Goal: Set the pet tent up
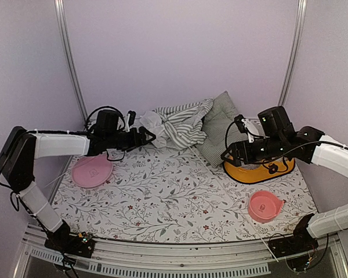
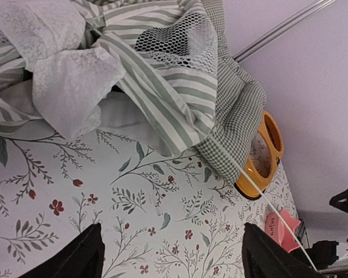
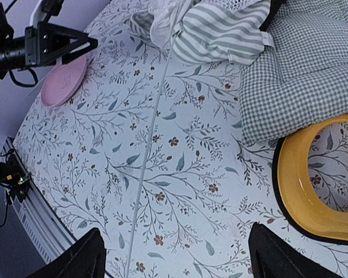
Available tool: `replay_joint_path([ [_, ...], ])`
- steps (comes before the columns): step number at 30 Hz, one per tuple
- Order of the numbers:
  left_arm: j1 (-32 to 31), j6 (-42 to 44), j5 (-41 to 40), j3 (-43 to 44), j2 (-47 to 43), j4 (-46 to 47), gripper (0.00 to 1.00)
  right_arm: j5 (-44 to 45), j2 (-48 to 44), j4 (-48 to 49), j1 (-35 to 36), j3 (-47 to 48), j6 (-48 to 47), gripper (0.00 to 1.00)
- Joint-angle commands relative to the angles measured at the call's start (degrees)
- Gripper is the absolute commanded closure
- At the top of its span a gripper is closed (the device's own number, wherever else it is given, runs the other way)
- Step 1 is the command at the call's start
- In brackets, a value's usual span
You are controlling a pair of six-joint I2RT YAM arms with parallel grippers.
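Observation:
The pet tent (image 1: 177, 124) lies collapsed at the back of the table, a heap of grey-green and white striped fabric with white lace mesh. In the left wrist view the pet tent (image 2: 133, 75) fills the top, and a thin white pole (image 2: 272, 211) runs out from under it. The same thin pole (image 3: 148, 145) lies across the floral mat in the right wrist view. My left gripper (image 1: 149, 138) hovers just left of the heap; the left gripper (image 2: 171, 246) stands open over bare mat. My right gripper (image 1: 227, 155) is right of the heap, and the right gripper (image 3: 175, 246) is open and holds nothing.
A green-checked gingham cushion (image 1: 220, 130) leans beside the tent. A yellow ring-shaped bowl (image 1: 258, 171) sits under the right arm, a pink bowl (image 1: 265, 205) at front right and a pink plate (image 1: 93, 171) at left. Purple walls close the back and sides.

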Motion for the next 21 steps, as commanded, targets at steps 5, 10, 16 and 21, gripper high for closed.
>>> replay_joint_path([
  [5,-4.8,-3.3,2.9,7.6,12.1,10.3,0.25,-1.4,-4.2,-14.3,7.8,-1.1,5.4,0.19],
  [10,-6.4,-4.2,3.2,11.0,18.2,14.2,0.30,-2.5,-5.4,-17.8,10.7,-1.3,8.5,0.21],
  [16,-7.5,-5.2,3.6,14.2,25.6,17.9,0.32,-3.3,-5.5,-22.1,13.3,-1.2,11.0,0.24],
  [21,-7.8,-6.2,4.0,16.6,29.9,21.4,0.33,-4.3,-5.9,-25.0,14.1,-0.9,12.3,0.25],
])
